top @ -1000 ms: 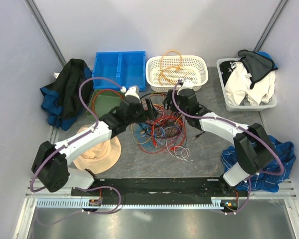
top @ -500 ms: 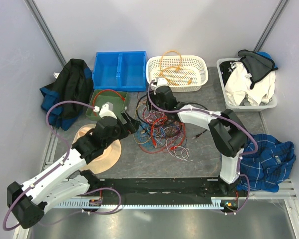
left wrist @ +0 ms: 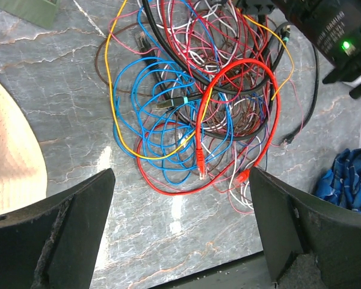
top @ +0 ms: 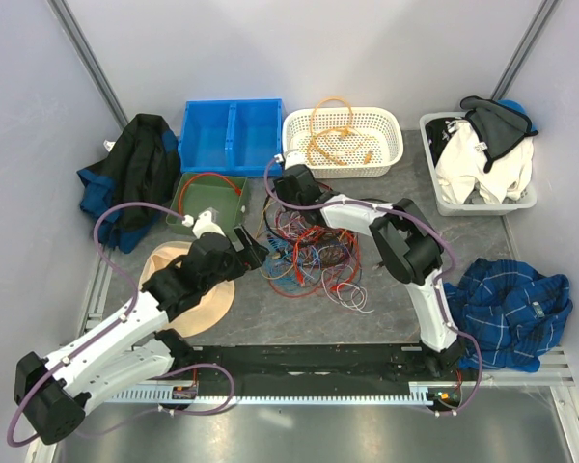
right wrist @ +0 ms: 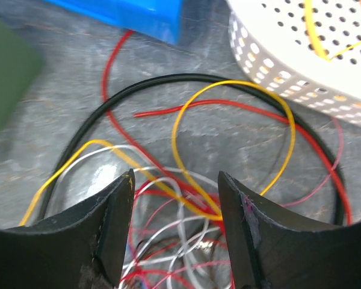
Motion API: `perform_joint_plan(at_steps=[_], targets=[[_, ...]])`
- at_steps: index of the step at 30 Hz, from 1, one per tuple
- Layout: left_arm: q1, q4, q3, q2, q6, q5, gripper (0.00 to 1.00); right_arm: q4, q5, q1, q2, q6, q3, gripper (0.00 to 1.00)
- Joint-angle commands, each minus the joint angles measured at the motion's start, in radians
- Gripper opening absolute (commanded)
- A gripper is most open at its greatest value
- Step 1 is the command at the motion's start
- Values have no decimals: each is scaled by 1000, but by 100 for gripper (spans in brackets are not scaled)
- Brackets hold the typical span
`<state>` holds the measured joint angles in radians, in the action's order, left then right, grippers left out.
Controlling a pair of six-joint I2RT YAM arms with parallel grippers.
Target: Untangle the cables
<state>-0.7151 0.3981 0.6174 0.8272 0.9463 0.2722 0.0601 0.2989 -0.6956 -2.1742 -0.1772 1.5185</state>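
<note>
The cables [top: 311,253] lie in a tangle of red, blue, white, yellow and black wires in the middle of the table. My left gripper [top: 253,245] hangs wide open at the tangle's left side. In its wrist view the cables [left wrist: 198,102] lie ahead of the left gripper [left wrist: 180,241], with bare table between its fingers. My right gripper [top: 284,196] is open over the tangle's far edge. In the right wrist view its fingers [right wrist: 111,229] straddle yellow, white and red wires [right wrist: 186,192] without gripping them. A black cable [right wrist: 168,78] loops beyond.
At the back stand a blue bin [top: 232,135] and a white basket [top: 345,154] holding an orange-yellow cable. A green tray [top: 198,203] holds a red coil. A tan hat [top: 188,294], dark jacket [top: 135,174], grey clothes bin [top: 434,183] and blue plaid cloth [top: 507,309] ring the area.
My left gripper drew back from the tangle toward the near left. The right gripper swept left along the tangle's far edge, and its jaws narrowed a little.
</note>
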Motion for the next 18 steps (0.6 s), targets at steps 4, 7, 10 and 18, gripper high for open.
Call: perform_joint_plan(at_steps=[4,7,10,18], targets=[[0,-7,5,23,-6,39,100,-58,100,5,-114,81,183,59],[0,-5,2,23,-15,42,99,-80,83,4,-137,70,207,33],[0,-7,-2,15,-15,45,99,-79,72,4,-128,47,197,5],[0,-7,-18,-26,-12,53,97,59,52,-10,175,-13,-59,0]])
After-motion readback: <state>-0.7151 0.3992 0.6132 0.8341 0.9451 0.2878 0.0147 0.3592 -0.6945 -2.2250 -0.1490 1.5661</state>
